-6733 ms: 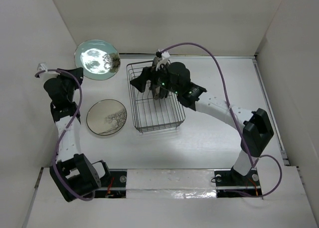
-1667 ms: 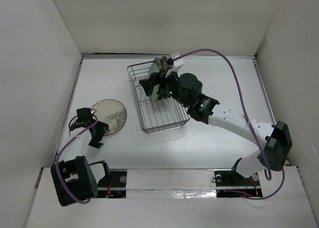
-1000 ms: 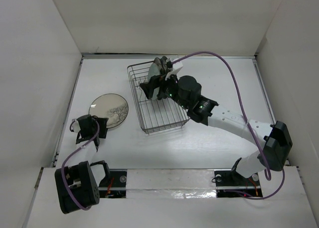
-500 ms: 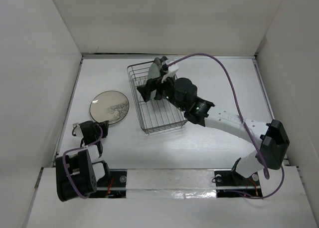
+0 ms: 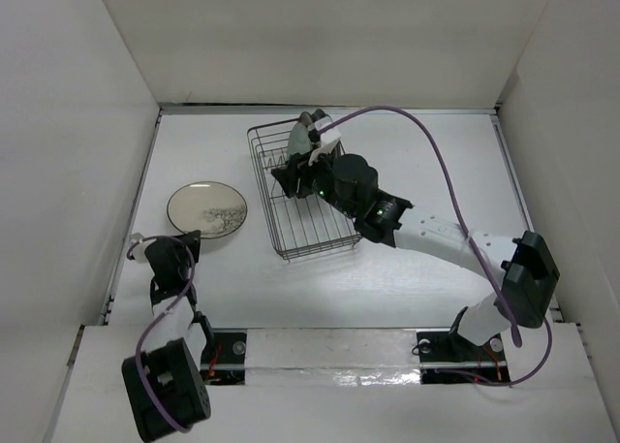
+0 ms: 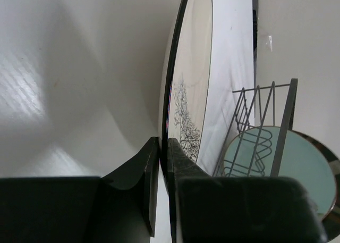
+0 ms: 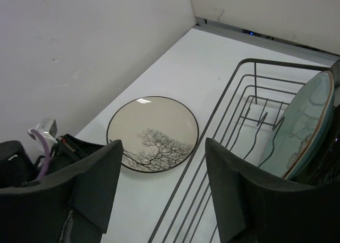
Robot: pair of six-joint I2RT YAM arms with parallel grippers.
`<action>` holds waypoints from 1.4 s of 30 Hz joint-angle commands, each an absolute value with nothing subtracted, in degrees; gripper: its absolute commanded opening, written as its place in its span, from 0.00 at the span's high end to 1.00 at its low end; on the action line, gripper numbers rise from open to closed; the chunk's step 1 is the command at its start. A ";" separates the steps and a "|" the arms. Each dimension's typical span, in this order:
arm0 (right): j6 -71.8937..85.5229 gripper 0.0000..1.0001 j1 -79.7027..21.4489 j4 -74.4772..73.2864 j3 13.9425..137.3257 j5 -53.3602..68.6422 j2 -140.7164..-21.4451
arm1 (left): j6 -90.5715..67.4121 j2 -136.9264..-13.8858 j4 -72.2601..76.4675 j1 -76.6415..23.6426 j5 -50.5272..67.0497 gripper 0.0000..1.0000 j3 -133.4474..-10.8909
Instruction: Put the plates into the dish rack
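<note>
The cream plate [image 5: 206, 211] with a tree drawing lies left of the dish rack [image 5: 310, 220]. My left gripper [image 5: 186, 239] is shut on its near rim. In the left wrist view both fingers [image 6: 183, 163] pinch the dark edge of this plate [image 6: 191, 78], seen edge-on. A pale green plate [image 5: 299, 136] stands upright at the rack's far end, with darker plates behind it. My right gripper [image 5: 291, 178] hovers over the rack, open and empty. Through the right gripper [image 7: 162, 147] I see the tree plate [image 7: 153, 131], the rack [image 7: 287, 65] and the green plate [image 7: 303, 123].
White walls close in the table at the left, back and right. The left wall runs close beside the tree plate. The right arm's purple cable arcs over the rack's far right side. In the left wrist view the rack [image 6: 287, 120] and green plate [image 6: 297, 163] lie beyond the held plate.
My left gripper has shut on the tree plate's near rim, and that arm has drawn back toward its base. The plate has shifted slightly left. My right gripper's jaws have narrowed.
</note>
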State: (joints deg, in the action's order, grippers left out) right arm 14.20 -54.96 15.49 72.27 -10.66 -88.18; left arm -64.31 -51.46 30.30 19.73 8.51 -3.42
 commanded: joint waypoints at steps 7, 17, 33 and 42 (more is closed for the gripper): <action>16.43 0.94 -55.72 14.33 82.08 2.46 -94.74 | -53.26 -34.46 18.64 21.27 7.38 1.00 -9.40; 18.37 0.24 -53.88 9.50 96.91 14.30 -111.61 | -51.24 -33.75 16.17 21.27 9.93 1.00 -17.39; 19.42 0.03 -47.20 0.18 121.81 21.62 -130.24 | -49.74 -36.39 11.60 19.60 16.34 1.00 -30.41; 20.65 0.00 -43.95 -5.10 130.34 23.73 -135.17 | -51.32 -37.09 11.95 18.54 22.31 1.00 -34.36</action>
